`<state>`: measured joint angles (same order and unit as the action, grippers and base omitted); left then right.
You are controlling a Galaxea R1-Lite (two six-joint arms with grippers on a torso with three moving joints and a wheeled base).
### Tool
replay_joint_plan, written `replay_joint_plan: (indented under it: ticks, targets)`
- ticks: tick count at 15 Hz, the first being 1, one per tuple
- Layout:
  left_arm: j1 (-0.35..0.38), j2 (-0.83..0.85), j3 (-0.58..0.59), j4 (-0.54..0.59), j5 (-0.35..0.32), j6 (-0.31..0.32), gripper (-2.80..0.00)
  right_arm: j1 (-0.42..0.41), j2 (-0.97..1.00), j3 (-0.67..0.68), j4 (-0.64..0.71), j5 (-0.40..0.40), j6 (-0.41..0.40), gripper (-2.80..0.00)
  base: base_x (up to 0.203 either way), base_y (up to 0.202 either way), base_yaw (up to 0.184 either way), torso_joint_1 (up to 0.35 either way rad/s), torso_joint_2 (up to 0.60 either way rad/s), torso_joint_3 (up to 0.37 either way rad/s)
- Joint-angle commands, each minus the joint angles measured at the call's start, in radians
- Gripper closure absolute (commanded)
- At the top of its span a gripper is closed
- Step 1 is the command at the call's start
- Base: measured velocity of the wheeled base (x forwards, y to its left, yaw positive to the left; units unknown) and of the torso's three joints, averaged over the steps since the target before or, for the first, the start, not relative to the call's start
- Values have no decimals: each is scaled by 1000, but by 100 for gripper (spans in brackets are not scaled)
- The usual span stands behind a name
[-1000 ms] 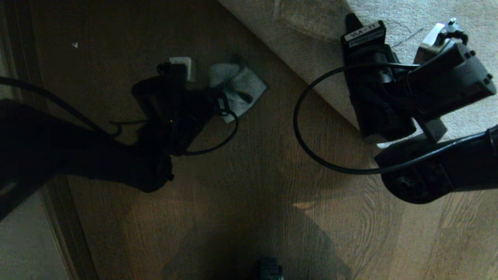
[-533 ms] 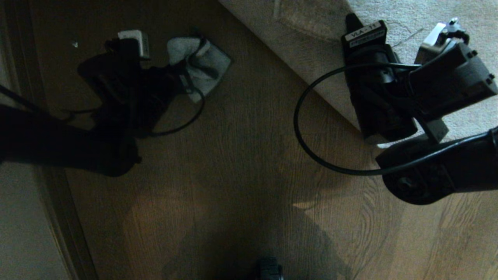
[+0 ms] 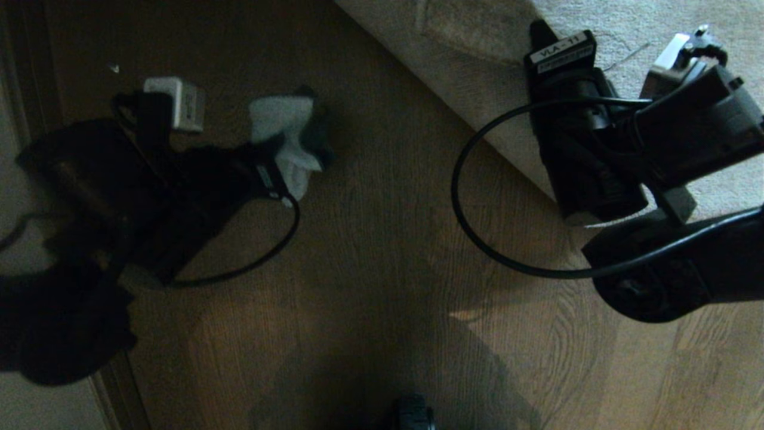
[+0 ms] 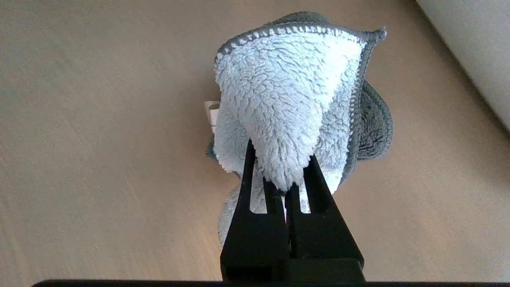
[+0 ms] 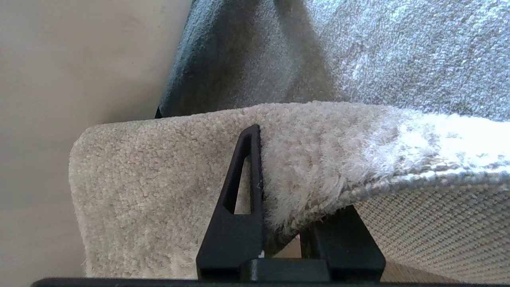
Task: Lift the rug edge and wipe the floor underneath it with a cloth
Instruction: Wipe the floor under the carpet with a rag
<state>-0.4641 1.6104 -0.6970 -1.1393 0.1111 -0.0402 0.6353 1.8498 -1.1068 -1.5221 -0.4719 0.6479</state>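
One rug edge (image 5: 167,167) lifted above brown plank floor (image 3: 382,239).

The head view looks steeply down on the brown wood-plank floor (image 3: 382,227), both arms inside it. Each wrist view sits close behind its end effector — the left shares the fluffy pale grey cloth (image 4: 287,103), the right the shaggy beige rug edge (image 5: 167,167).

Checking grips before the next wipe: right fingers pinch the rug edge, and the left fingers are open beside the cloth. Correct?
Not quite. The left wrist view shows the left gripper shut on the cloth, not open beside it. The right gripper does pinch the rug edge.
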Motion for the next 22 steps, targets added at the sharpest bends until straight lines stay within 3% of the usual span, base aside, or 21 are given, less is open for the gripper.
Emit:
replay_joint_plan:
  ticks: [1, 3, 8, 12, 18, 22]
  targets:
    - [-138, -153, 213, -5, -1, 0, 0, 1, -12, 5, -48, -1, 1, 0, 0, 0, 0, 0, 0, 0]
    - [-230, -192, 330, -4, -3, 0, 0, 1, -12, 16, -48, -1, 1, 0, 0, 0, 0, 0, 0, 0]
    - [-309, -83, 326, -5, -6, -3, 0, 1, -19, 16, -48, -1, -1, 0, 0, 0, 0, 0, 0, 0]
    - [-371, 80, 172, -7, -5, -3, 0, 1, -24, 23, -48, -2, -2, 0, 0, 0, 0, 0, 0, 0]
    - [-413, 290, -169, -8, 5, -4, 0, 0, -21, 22, -48, -2, -1, 0, 0, 0, 0, 0, 0, 0]
    - [-320, 347, -230, -11, 4, -8, 0, 0, -20, 22, -48, -2, -1, 0, 0, 0, 0, 0, 0, 0]
